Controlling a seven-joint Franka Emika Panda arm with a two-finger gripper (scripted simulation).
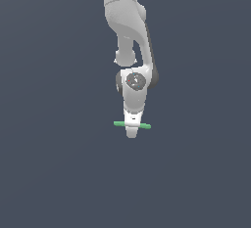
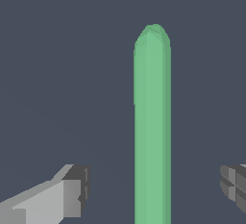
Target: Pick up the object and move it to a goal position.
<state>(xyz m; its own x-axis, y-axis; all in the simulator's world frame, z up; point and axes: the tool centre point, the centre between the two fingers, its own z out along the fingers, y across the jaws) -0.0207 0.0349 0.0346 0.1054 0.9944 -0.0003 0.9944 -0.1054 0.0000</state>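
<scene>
The bright green rod (image 1: 145,125) lies level on the dark surface, its two ends sticking out on either side of my gripper (image 1: 131,130) in the exterior view. In the wrist view the rod (image 2: 152,117) runs lengthwise between my two fingers, with one rounded end in view and the other end cut off by the frame edge. My gripper (image 2: 153,189) is open around the rod. One finger (image 2: 72,196) and the other finger (image 2: 235,187) each stand apart from the rod with a clear gap. Neither pad touches it.
The white arm (image 1: 128,21) comes down from the top of the exterior view to the wrist (image 1: 135,82). The plain dark grey-blue surface (image 1: 54,163) spreads all around. No goal marker shows.
</scene>
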